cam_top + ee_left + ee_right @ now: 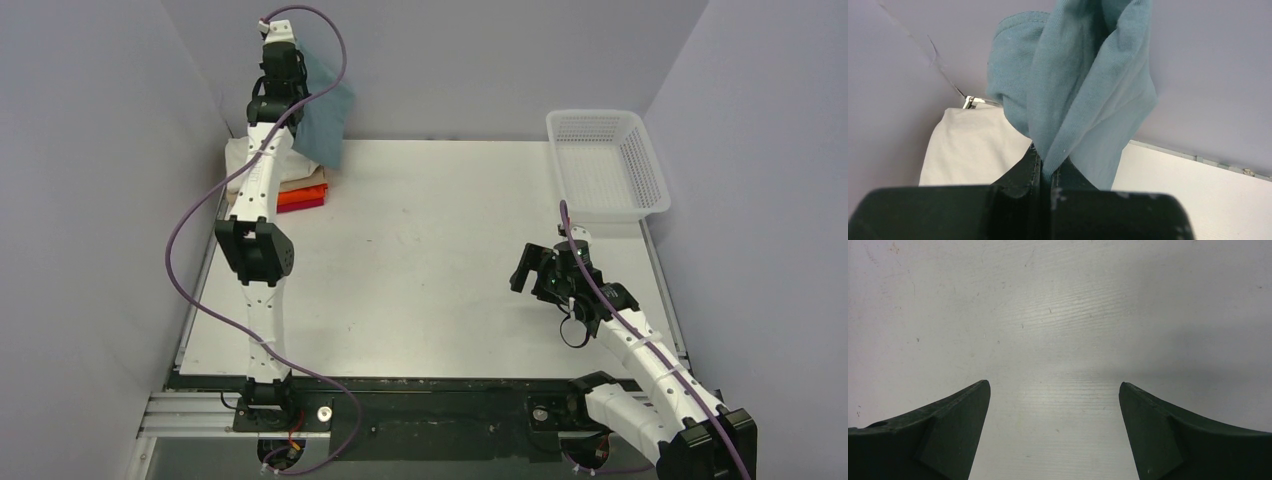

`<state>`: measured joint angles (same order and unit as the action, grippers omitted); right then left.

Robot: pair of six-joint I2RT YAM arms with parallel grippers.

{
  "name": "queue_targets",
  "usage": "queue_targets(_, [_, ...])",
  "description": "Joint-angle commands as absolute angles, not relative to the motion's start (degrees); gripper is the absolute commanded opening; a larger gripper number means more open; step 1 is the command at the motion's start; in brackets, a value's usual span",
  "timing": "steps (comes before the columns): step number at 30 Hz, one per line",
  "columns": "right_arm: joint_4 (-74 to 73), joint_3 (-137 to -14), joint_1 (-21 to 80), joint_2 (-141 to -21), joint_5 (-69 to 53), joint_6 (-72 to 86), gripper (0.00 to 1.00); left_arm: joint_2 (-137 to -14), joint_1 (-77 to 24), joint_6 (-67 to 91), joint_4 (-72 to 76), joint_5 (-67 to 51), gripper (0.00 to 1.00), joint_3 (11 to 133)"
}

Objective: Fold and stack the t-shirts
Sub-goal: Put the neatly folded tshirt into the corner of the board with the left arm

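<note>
Hanging from the left hand: large dusty teal-blue soft cloth t-shirt (328, 115), bunched and unfolded, held high at the far left corner above the folded pile; could not tell whether its lower edge touched anything.
Left hand (1040, 162): clenched on a gathered wad of the teal-blue t-shirt, with only a narrow pinch of cloth caught between the dark fingers.
Right hand (1054, 386): released, jaws spread wide over the bare white surface (430, 250), grasped nothing, well apart from the cloth.
Folded pile: cream folded rectangle of cloth (973, 150) on top, tan, orange and red folded t-shirts (300, 196) beneath, at the far left edge of the surface, partly hidden by the left arm.
White plastic mesh basket (595, 117): stood at the far right corner, well apart from both hands.
Slip risk: judged real with so thin a pinch; any loosening would have dropped the shirt crumpled onto the pile.
Pile risk: judged likely if the trailing hem or the left forearm, just beside the stack, swept across it and skewed the cream layer.
Fold risk: single-point hold left the cloth twisted; lowering it without the distant right hand would probably have made a heap, not a flat spread.
</note>
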<state>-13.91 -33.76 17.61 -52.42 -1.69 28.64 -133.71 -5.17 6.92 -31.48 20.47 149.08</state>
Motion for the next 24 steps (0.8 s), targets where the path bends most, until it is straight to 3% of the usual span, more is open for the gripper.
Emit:
queue_targets(1, [-13.04, -33.74, 17.23, -52.35, -0.28, 29.21, 0.96, -127.61, -5.65, 8.49, -25.8, 19.18, 0.0, 153.02])
queue_targets(24, [-12.41, -32.85, 17.22, -52.06, 1.81, 29.8, 0.95, -126.68, -7.17, 4.98, -24.74, 23.27, 0.0, 150.5])
